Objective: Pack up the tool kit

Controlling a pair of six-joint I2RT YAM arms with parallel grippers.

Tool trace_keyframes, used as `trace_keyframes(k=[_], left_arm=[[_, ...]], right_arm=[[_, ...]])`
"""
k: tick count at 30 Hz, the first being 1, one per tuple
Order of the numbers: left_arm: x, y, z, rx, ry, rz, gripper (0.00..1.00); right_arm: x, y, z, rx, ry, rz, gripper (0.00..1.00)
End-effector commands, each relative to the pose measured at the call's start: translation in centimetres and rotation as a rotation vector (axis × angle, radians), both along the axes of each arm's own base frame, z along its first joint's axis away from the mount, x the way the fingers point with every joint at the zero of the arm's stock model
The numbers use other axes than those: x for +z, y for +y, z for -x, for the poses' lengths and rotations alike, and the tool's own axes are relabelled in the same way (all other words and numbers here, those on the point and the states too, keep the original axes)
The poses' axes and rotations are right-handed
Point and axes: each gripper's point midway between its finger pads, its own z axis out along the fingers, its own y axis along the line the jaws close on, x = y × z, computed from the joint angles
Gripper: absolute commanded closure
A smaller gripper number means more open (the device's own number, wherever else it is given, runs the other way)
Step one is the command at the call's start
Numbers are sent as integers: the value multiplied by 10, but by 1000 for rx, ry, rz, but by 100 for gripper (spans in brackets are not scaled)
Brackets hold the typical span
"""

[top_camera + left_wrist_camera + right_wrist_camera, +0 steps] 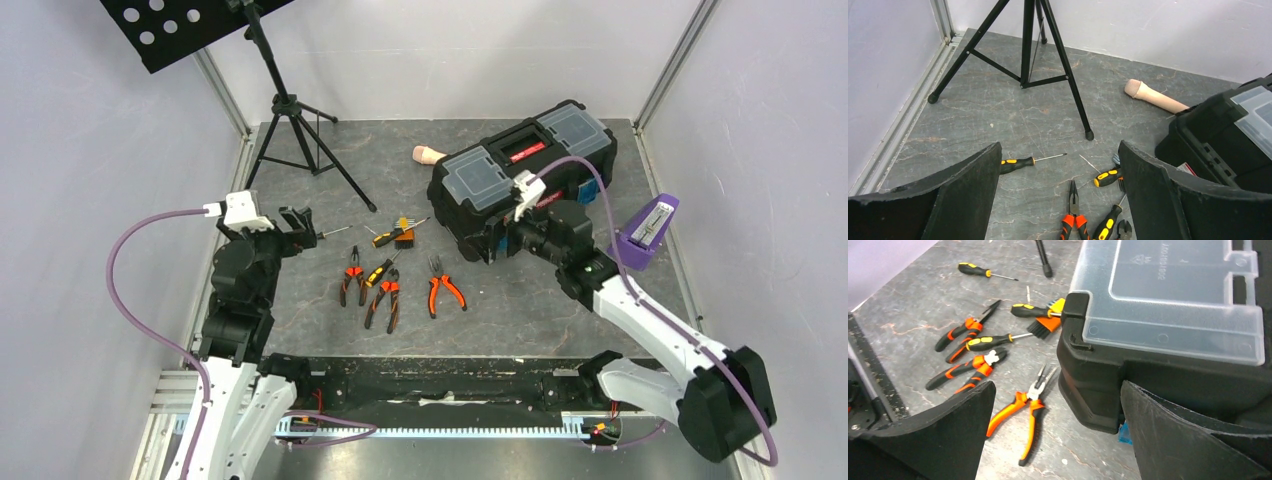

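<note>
The black toolbox (525,175) sits closed at the back right, its clear lids (1173,290) down and a blue latch (1123,432) at its near corner. In front of it lie orange-handled pliers (445,293), two more pairs (352,275) (385,300) and yellow-black screwdrivers (380,270) (1018,163). My left gripper (300,228) hovers open left of the tools, holding nothing (1060,200). My right gripper (497,240) stands open at the toolbox's front corner, with the table and pliers (1020,407) between its fingers (1058,435).
A black tripod (295,130) with a perforated plate stands at the back left. A beige cylindrical handle (428,154) lies behind the toolbox's left end. A purple stapler-like object (648,228) sits at the right edge. An orange brush lies among the tools.
</note>
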Motion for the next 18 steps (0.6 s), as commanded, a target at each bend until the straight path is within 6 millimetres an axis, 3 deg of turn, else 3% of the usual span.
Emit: trace_keyframes(k=[1,4,7,9,14,18], left_arm=[[2,-7,-7,-26,-8,18,8],[0,-13,-8,-55,5,27,8],[2,-27,-11,-106,6,72,8],[3,-46,-15,-178,29,125,8],[1,-111,-25,-400,149,270,8],[3,-173,-28,-550,215,342,8]], right_arm=[[39,21,1,96,-17,19,2],[72,-10,-18,-11,-53,69,2],[105,-60,-47,-169,-81,61,2],[120,-95,-66,-280,-85,42,2],[128,-166,-119,-473,-36,1,2],[118,-199,-157,-496,27,-65,2]])
